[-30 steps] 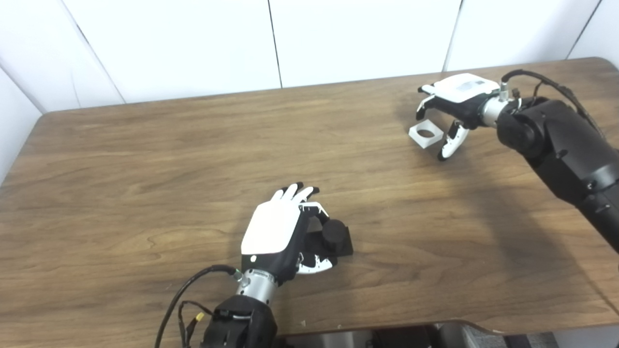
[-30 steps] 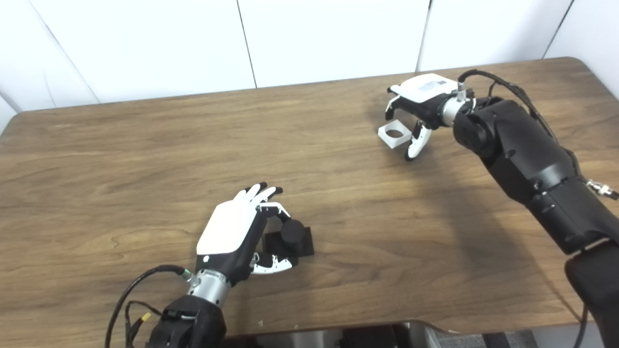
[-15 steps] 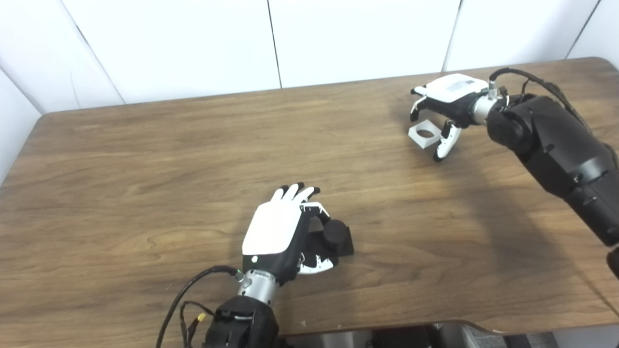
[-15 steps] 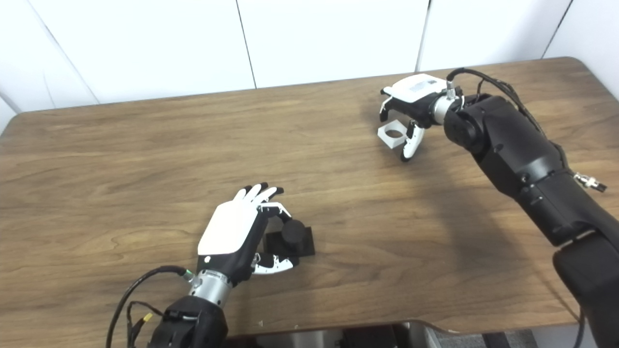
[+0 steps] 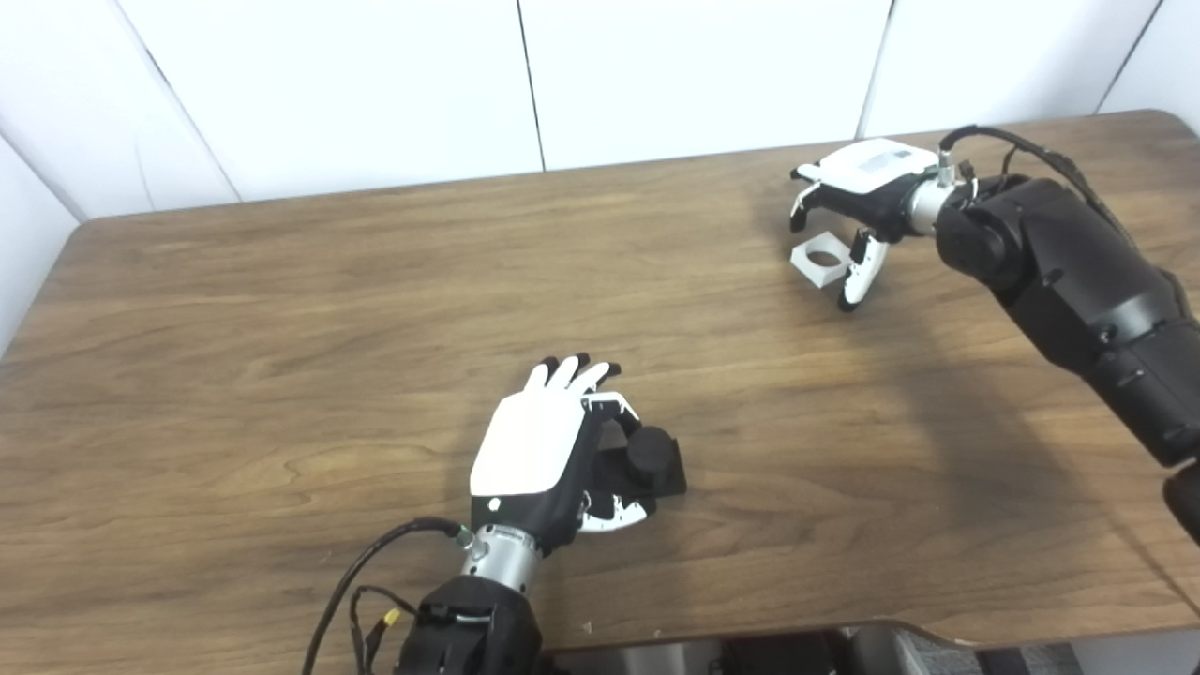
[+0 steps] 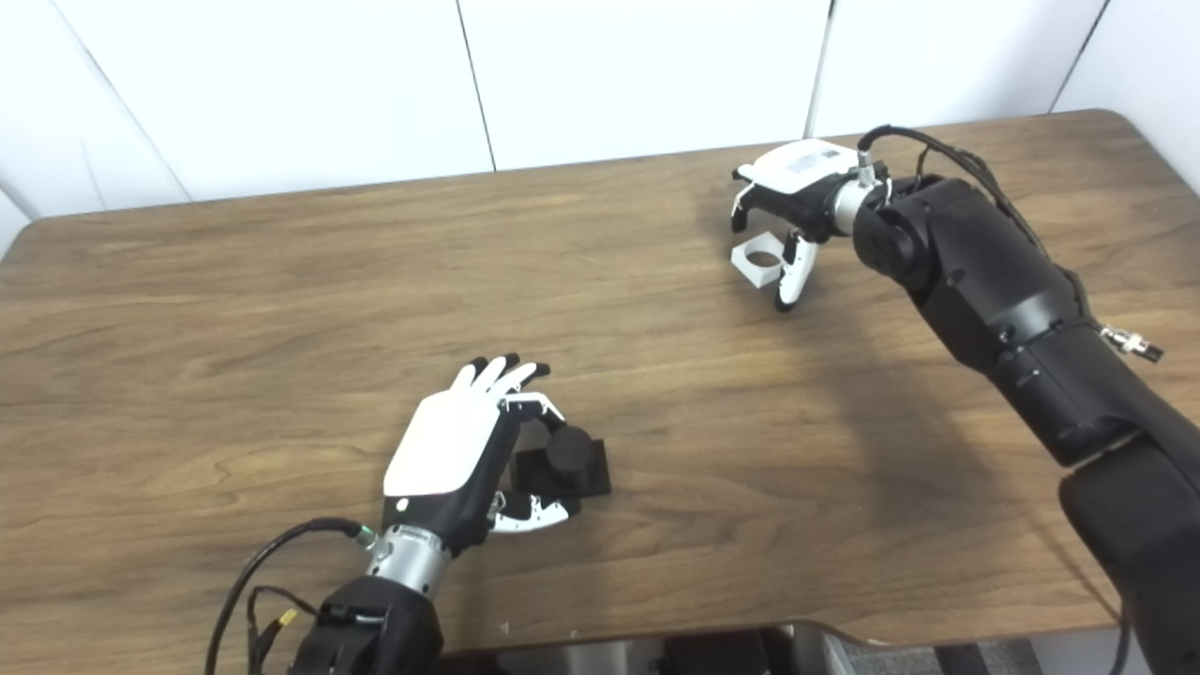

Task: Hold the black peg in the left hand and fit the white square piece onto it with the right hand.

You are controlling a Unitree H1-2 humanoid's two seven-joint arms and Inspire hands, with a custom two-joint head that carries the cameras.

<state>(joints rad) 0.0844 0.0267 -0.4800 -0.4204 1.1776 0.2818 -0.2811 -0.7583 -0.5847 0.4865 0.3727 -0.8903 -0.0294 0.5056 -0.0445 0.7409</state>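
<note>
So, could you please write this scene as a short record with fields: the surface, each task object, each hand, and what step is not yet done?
surface: wooden table
black peg: stands on the table, near front edge, round post on square base
white square piece: lies flat on the table, far right, round hole up
left hand: open, curled around the peg's left side
right hand: open, spread over the white piece
not yet done: neither object lifted; piece not on peg
</note>
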